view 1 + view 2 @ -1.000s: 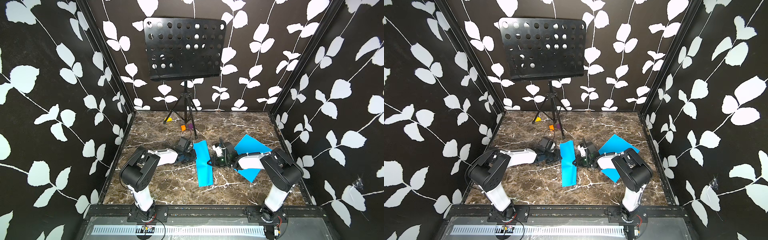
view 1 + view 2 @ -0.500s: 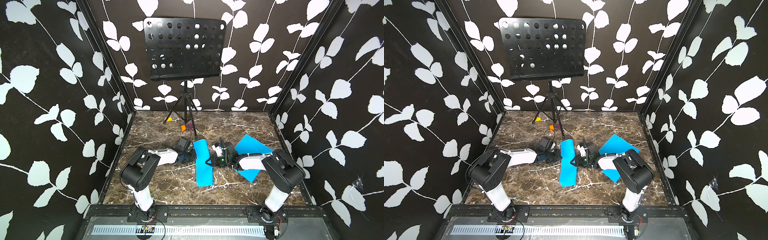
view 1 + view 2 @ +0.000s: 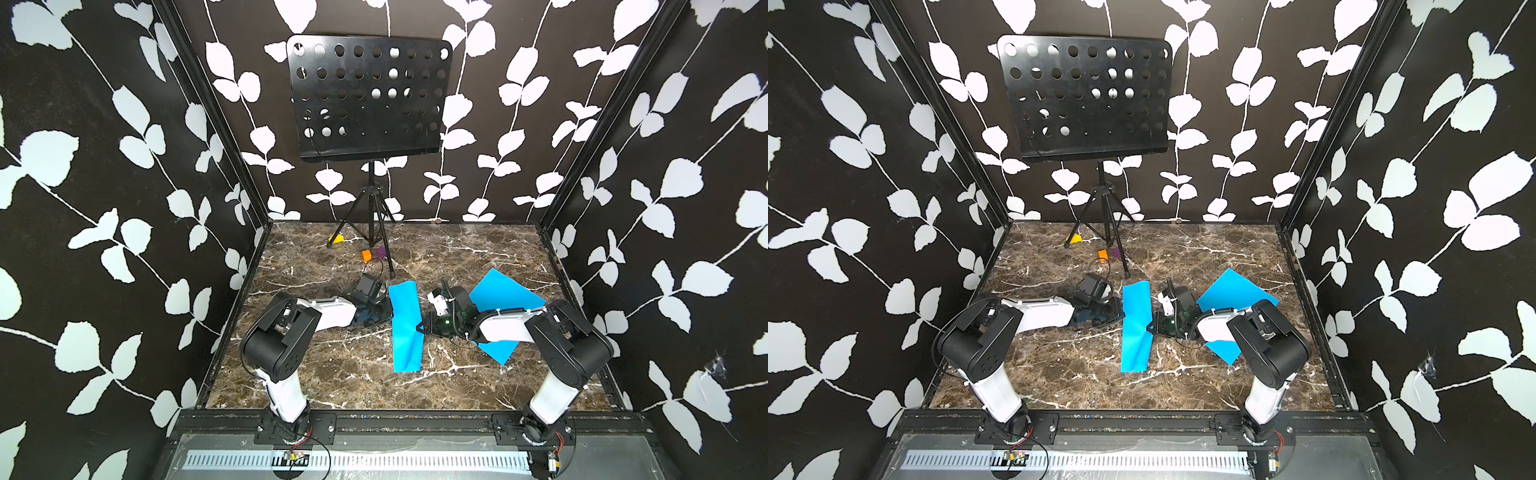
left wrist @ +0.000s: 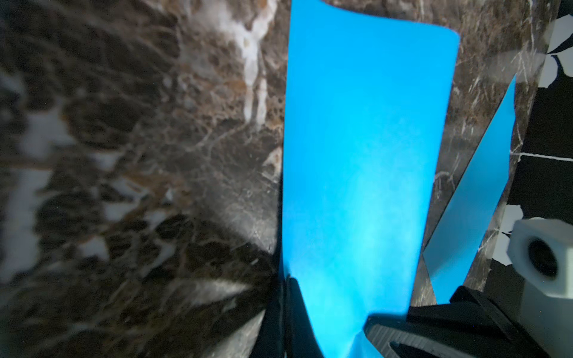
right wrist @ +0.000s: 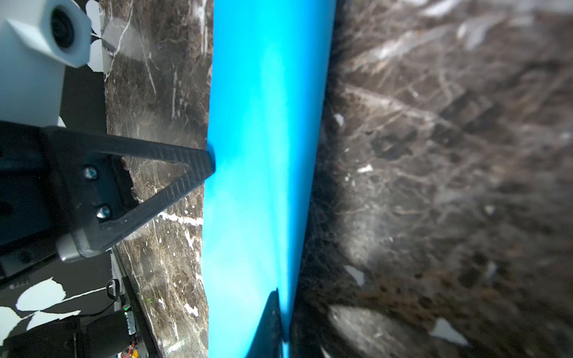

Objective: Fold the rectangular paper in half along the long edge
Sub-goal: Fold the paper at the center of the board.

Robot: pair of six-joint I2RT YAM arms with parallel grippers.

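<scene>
You had a brown marble table [image 3: 332,374]. A long blue paper [image 3: 405,328] lay in its middle, with a flat blue sheet [image 3: 505,291] nearby. At the back stood a black music stand [image 3: 374,232], with a yellow bit [image 3: 337,238], an orange bit [image 3: 366,255] and a purple bit [image 3: 381,251] by its legs.

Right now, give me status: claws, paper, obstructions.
Left claw shut on folded blue paper. Right claw shut on opposite edge. Spare blue sheet lies under right arm.

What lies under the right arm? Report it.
A flat blue sheet lies on the marble table beneath the right arm; the arm covers its middle, so anything there is hidden.
</scene>
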